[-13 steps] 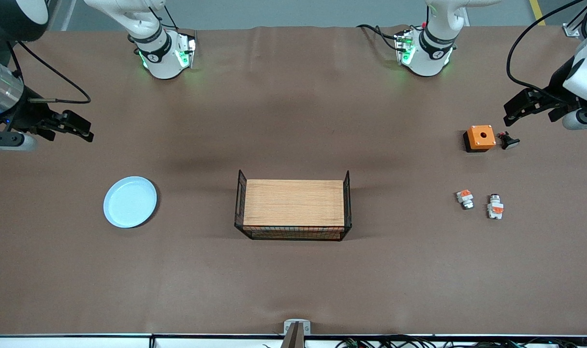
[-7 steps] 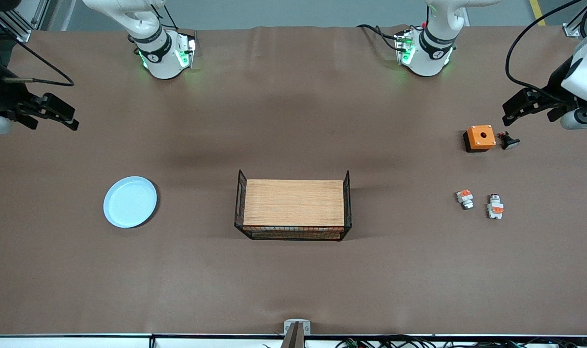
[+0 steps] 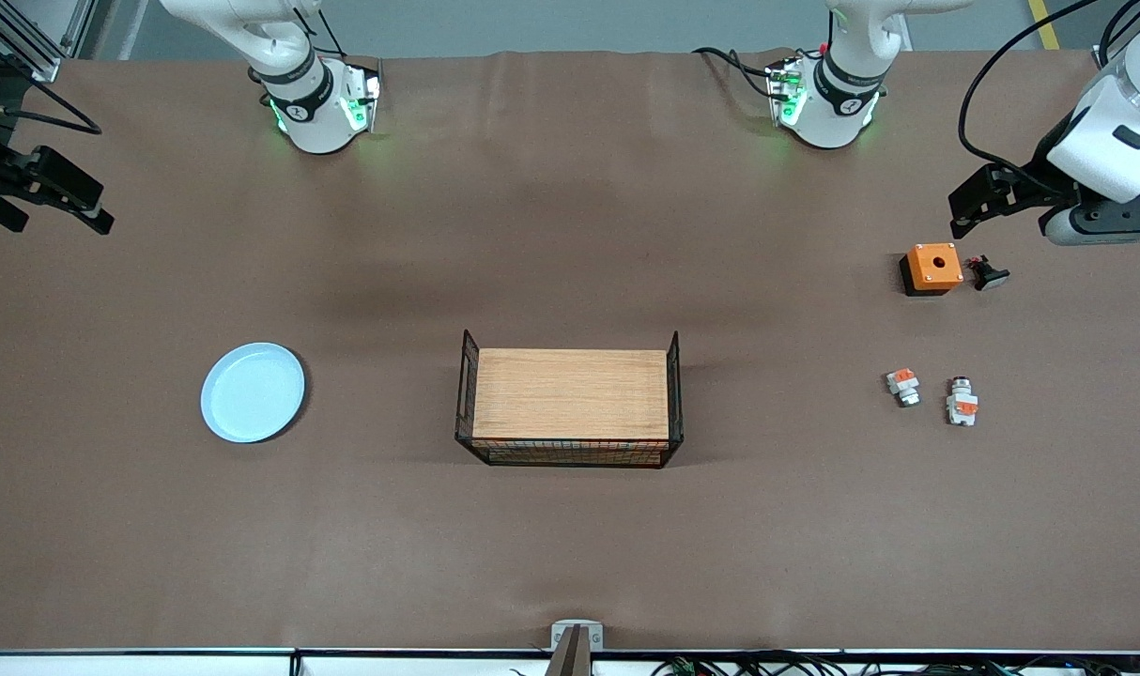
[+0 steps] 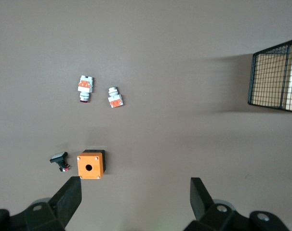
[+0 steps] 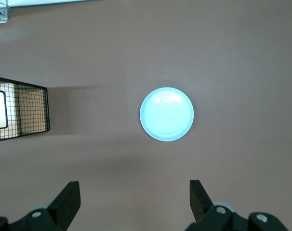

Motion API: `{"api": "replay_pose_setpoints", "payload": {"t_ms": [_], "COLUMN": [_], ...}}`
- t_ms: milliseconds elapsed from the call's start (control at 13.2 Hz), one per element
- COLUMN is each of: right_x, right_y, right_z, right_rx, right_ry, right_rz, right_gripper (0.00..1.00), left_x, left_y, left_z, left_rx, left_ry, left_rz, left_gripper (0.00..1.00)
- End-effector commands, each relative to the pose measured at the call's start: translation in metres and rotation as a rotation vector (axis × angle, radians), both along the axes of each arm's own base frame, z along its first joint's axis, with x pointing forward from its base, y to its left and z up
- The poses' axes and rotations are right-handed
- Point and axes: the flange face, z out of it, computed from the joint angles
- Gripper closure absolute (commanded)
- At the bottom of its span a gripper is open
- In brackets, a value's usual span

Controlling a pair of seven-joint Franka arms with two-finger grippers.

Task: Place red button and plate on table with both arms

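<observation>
At right arm's end of bench [image 3: 570, 545]: plate [image 3: 253, 391] [image 5: 166, 113], pale blue, round, flat on the brown sheet, nothing on it.
Plate vs rack: well apart; level with the wood-topped wire rack [image 3: 570, 399] [image 5: 20, 108] [image 4: 276, 77] at mid-bench.
At left arm's end of bench: red button [image 3: 962, 403] [image 4: 85, 88], white body, orange-red block on side, dark grey end; lying on the sheet.
Red button neighbours: just beside a shorter white-and-orange part [image 3: 902, 385] [image 4: 115, 97], not touching; the shorter part sits on the rack's side of it.
Orange box [image 3: 933, 268] [image 4: 91, 164]: farther from front camera than both parts, hole facing up; small black part [image 3: 988, 274] [image 4: 59, 160] just beside it.
Right claw [image 3: 53, 199] [image 5: 135, 192]: up in the air over the bench edge at the right arm's end; fingers spread wide, holding nothing; plate seen between them in right wrist view, well apart.
Left claw [image 3: 974, 205] [image 4: 135, 195]: up in the air over the bench near the orange box; fingers spread wide, holding nothing.
</observation>
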Motion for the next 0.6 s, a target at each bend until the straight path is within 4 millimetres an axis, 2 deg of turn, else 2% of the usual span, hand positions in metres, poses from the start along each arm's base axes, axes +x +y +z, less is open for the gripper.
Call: {"api": "replay_pose_setpoints", "payload": {"t_ms": [0, 227, 378, 529], "right_x": [0.015, 0.028, 0.044, 0.044], "right_y": [-0.001, -0.005, -0.005, -0.007], "right_z": [0.005, -0.012, -0.025, -0.025], "right_rx": [-0.011, -0.013, -0.016, -0.021], "right_ry": [-0.004, 0.017, -0.006, -0.003], "right_rz": [-0.014, -0.023, -0.021, -0.02], "right_gripper": [0.0, 0.0, 0.0, 0.0], "left_x": [-0.004, -0.004, -0.005, -0.005], "left_y": [0.003, 0.005, 0.004, 0.004], "left_z": [0.006, 0.006, 0.005, 0.005], "left_rx": [-0.012, -0.014, -0.012, -0.012], "left_ry": [0.004, 0.003, 0.012, 0.012], "left_rz": [-0.018, 0.014, 0.036, 0.036], "left_gripper": [0.0, 0.0, 0.0, 0.0]}}
